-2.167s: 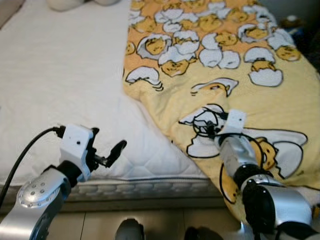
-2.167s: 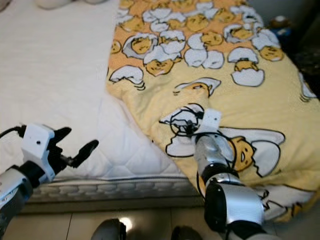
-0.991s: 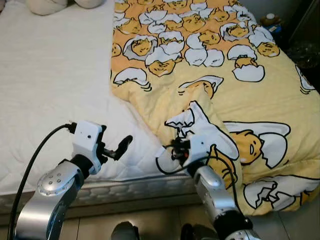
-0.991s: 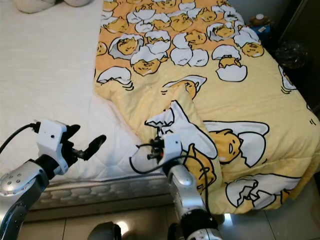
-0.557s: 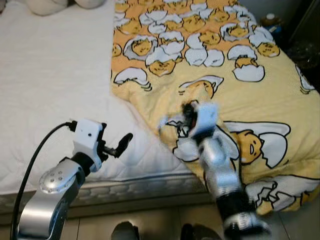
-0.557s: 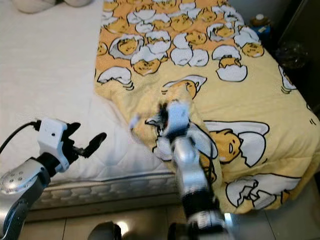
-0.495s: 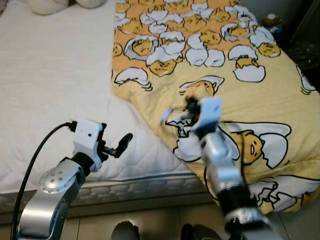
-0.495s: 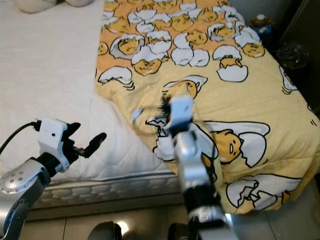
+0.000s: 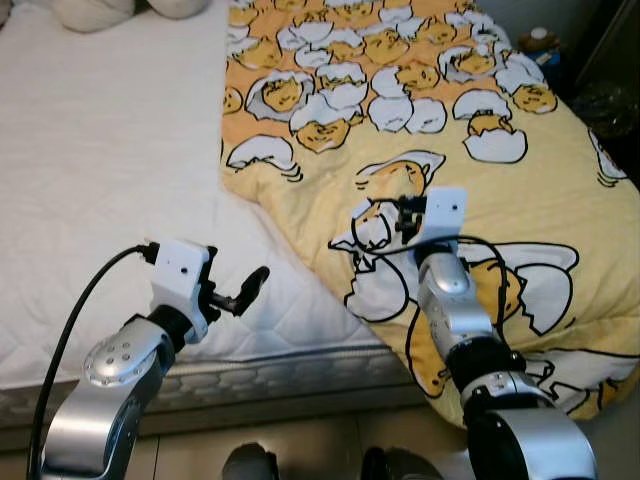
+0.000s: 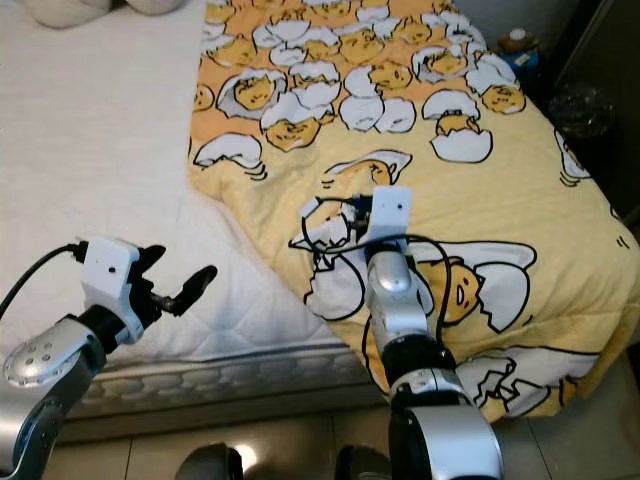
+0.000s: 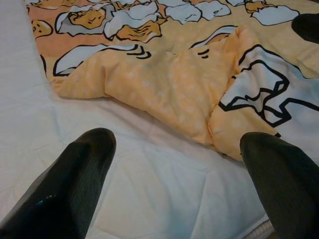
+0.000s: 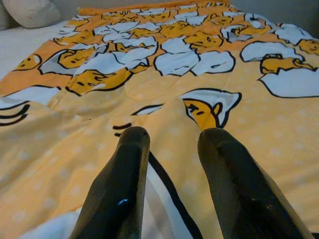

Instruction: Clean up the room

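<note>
On the right half of the bed (image 9: pixel 100 150), in the left eye view, you see the yellow egg-print blanket (image 9: pixel 480 110) running lengthwise from the far pillow end down over the near foot edge, its left border slanting diagonally across the white mattress. Your right end effector (image 9: pixel 397 213) hovers over the blanket near that border; whether its fingers are together you cannot tell from here. Your left end effector (image 9: pixel 235 293) hovers over bare mattress at the near edge, fingers apart, holding nothing.

Across in the right eye view, the same layout holds: the blanket's near corner hangs past the foot of the bed on the right.

Looking along the left wrist view, the two black fingers (image 11: pixel 75 184) stand wide apart, with the blanket's rumpled left hem just beyond them.

Through the right wrist view, the fingers (image 12: pixel 124 184) sit slightly apart over flat cloth, gripping nothing.

You should expect the blanket to be soft, light and limp, so it will drape and slide; pinch a thick fold at the hem rather than flat fabric.
</note>
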Controlling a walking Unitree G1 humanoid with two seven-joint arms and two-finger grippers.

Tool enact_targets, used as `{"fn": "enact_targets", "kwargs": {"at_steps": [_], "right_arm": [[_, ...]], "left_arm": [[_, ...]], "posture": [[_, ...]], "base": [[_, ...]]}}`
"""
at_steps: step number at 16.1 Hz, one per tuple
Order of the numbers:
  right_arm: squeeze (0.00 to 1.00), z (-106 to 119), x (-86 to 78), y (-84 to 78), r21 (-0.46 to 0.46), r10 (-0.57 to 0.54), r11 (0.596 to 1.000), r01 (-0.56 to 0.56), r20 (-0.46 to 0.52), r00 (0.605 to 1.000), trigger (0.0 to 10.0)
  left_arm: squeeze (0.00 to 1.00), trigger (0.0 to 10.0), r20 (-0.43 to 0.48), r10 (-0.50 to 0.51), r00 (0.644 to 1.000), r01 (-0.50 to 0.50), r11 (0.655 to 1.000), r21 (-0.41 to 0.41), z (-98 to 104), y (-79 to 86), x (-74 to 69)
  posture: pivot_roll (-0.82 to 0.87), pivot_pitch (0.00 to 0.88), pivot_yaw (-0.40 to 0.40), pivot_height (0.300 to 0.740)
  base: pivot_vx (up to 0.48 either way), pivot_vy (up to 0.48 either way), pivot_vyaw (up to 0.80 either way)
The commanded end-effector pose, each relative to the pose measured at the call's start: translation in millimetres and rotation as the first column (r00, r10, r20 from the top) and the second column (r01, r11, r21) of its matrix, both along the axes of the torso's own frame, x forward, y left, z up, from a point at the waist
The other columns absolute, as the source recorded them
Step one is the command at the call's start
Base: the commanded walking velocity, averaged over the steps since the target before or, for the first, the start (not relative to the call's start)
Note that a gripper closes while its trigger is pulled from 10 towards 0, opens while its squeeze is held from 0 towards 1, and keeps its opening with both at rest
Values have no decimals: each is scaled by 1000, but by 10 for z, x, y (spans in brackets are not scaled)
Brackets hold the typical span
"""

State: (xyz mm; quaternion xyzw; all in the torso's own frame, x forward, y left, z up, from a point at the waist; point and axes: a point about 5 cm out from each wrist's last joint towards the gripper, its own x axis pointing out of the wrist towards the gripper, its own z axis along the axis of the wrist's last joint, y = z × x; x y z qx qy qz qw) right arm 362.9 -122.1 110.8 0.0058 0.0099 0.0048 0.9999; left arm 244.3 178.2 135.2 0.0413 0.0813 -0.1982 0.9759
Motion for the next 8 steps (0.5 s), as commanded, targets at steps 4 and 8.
{"fn": "enact_targets", "kwargs": {"at_steps": [4, 8], "right_arm": [[1000, -25, 27, 180, 9, -8, 1000, 8, -32, 999, 10000], [1000, -43, 58, 203, 72, -38, 996, 44, -84, 996, 10000]], "left_arm": [[0, 10000, -5, 5, 1000, -5, 1000, 2, -20, -3, -6], [0, 10000, -6, -3, 1000, 3, 1000, 1, -27, -15, 2]], "posture": [[197, 119, 30, 740], [195, 119, 31, 740]], "base": [[0, 0, 0], [0, 0, 0]]}}
